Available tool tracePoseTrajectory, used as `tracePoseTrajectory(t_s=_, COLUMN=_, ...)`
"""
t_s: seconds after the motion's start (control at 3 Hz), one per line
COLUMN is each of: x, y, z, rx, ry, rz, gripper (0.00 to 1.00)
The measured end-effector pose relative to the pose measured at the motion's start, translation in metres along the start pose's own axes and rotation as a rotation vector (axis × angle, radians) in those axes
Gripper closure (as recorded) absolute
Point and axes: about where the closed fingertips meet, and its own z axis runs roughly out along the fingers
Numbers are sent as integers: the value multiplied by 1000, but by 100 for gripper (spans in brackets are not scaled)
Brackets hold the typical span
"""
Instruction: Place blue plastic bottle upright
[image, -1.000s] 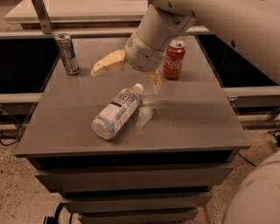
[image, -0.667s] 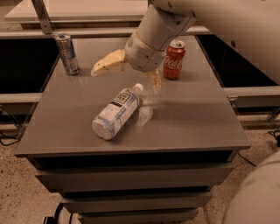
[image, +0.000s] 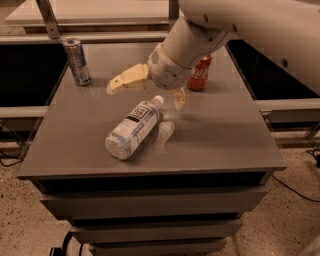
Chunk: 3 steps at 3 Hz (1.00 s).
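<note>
Claw is hovering empty, jaws spread wide, just behind the capped end of the blue plastic bottle, which is lying on its side mid-bench. Judgement: the approach is proceeding. The next move is calling for descent, closure on the bottle, then tipping it upright.

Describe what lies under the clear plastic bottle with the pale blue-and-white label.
Only the grey tabletop: the clear plastic bottle lies on its side there. The strip beneath it is covered. The open gripper hovers just behind its white cap.
</note>
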Motion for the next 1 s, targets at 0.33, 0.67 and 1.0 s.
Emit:
tracePoseTrajectory(t_s=0.33, x=9, y=4, z=4, rx=-2, ry=-24, rz=-24, gripper=0)
tracePoseTrajectory(t_s=0.67, x=19, y=1, z=4, rx=18, ry=-52, rz=7, gripper=0)
tracePoseTrajectory(t_s=1.0, x=27, y=-5, z=6, rx=45, ry=-79, rz=68, gripper=0)
